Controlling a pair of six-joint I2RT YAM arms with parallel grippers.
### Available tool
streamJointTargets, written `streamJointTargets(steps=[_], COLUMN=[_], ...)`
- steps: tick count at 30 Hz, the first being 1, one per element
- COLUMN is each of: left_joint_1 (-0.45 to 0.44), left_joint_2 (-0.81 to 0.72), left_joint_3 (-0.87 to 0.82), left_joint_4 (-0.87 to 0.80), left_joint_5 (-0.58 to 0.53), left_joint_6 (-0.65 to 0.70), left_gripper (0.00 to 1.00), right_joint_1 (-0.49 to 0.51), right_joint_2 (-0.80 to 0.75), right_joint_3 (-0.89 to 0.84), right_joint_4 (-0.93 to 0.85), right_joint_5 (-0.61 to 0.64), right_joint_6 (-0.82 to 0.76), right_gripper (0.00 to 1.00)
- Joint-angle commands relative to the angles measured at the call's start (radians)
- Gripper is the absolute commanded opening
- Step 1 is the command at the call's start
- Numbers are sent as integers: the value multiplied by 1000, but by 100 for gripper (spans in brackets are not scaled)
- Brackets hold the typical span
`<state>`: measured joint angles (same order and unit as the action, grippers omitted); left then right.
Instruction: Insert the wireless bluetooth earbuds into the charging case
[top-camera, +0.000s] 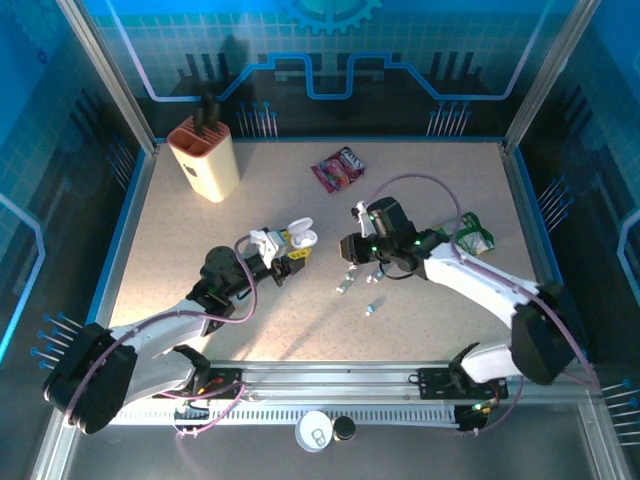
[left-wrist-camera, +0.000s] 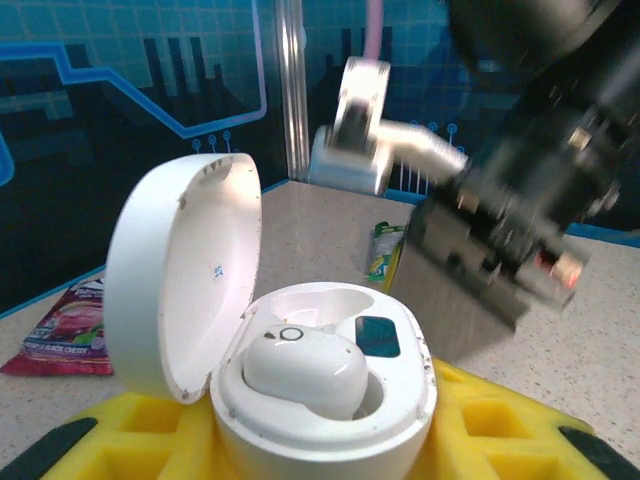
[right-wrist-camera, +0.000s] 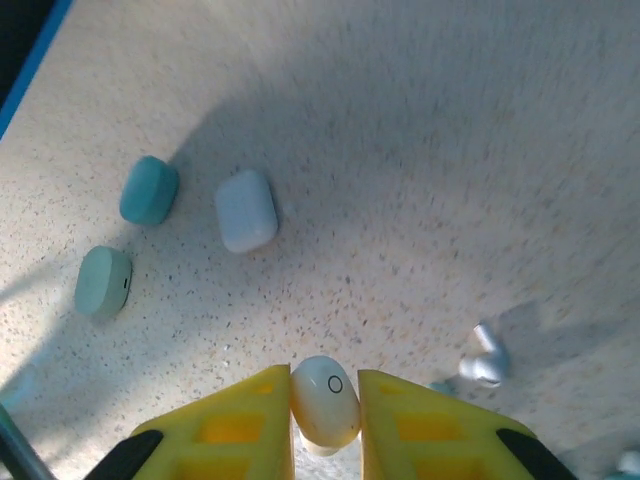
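My left gripper (top-camera: 288, 247) (left-wrist-camera: 320, 435) is shut on the open white charging case (top-camera: 300, 237) (left-wrist-camera: 330, 400). Its yellow fingers (left-wrist-camera: 120, 430) press the base from both sides, and the lid (left-wrist-camera: 185, 270) is tipped back to the left. One white earbud (left-wrist-camera: 305, 370) sits in the near socket; the far socket (left-wrist-camera: 320, 305) is empty. My right gripper (top-camera: 352, 250) (right-wrist-camera: 325, 405) hovers above the table, just right of the case, shut on a white earbud (right-wrist-camera: 325, 400). Loose earbuds lie below it: teal (right-wrist-camera: 150, 190), pale blue (right-wrist-camera: 246, 210), pale green (right-wrist-camera: 103, 283) and a white stemmed one (right-wrist-camera: 485, 360).
A beige knife block (top-camera: 205, 155) stands at the back left. A red snack packet (top-camera: 338, 168) (left-wrist-camera: 70, 330) lies mid-back and a green packet (top-camera: 475, 235) (left-wrist-camera: 385, 250) at the right. More small buds (top-camera: 345, 285) dot the table between the arms.
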<state>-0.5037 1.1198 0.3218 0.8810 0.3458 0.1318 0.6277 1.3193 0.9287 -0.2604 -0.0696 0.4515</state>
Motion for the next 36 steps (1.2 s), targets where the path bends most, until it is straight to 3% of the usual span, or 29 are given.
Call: streamJointTargets(steps=[1,11,24,36], left_joint_1=[6,4,5,5], left_joint_2=[27,80,80,76], left_joint_3=[11,50,88,83], left_joint_4=[-21,-47,-83,-49], left_joint_5=[66,141,240,260], left_joint_6=[-4,-23,-53,-79], left_gripper=[38,38,37,37], right_joint_1=[-3,26,131,137], right_joint_2=[-97,-240,-96,-54], right_joint_3=[-32,30,133,111], right_joint_4=[7,-18,5,38], right_joint_5=[65,-88,-157,-150], right_joint_6=[-147,-316,-362,-348], right_gripper=[19,20,20,20])
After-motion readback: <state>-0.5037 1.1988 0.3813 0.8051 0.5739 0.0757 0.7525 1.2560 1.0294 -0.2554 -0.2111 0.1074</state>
